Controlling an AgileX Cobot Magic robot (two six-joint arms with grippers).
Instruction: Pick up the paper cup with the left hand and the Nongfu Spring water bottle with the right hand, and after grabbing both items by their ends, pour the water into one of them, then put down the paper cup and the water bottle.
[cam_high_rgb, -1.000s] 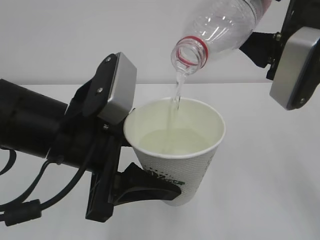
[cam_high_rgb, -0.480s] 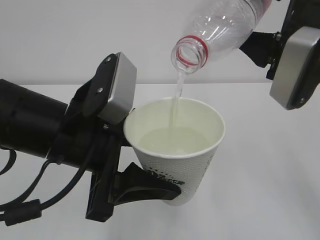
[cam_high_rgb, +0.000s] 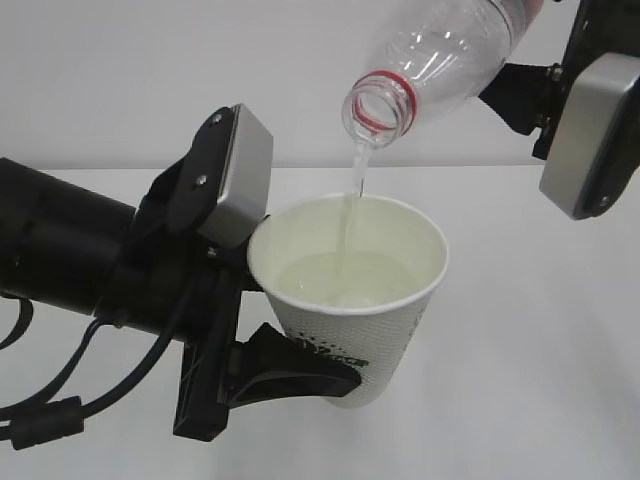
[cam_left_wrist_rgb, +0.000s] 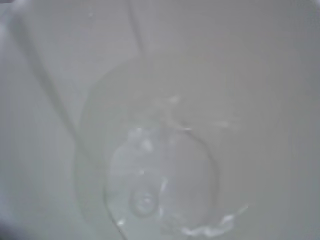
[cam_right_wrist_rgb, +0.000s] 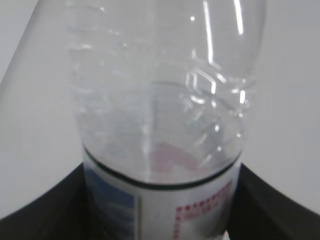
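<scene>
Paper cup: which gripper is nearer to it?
Left. The left gripper clamps the cup low on its wall; the right gripper holds the bottle above it.

Since a second ago almost nothing has moved. My left claw (cam_high_rgb: 300, 365) has stayed still, so the cup (cam_high_rgb: 350, 300) sits in the same place. The water (cam_high_rgb: 352, 200) falling from the bottle (cam_high_rgb: 440, 55) has thinned to a fainter thread.

Dimpled matt paper cup (cam_high_rgb: 360, 320) — glossy clear plastic bottle (cam_high_rgb: 440, 50) — matt black claw (cam_high_rgb: 290, 375).
</scene>
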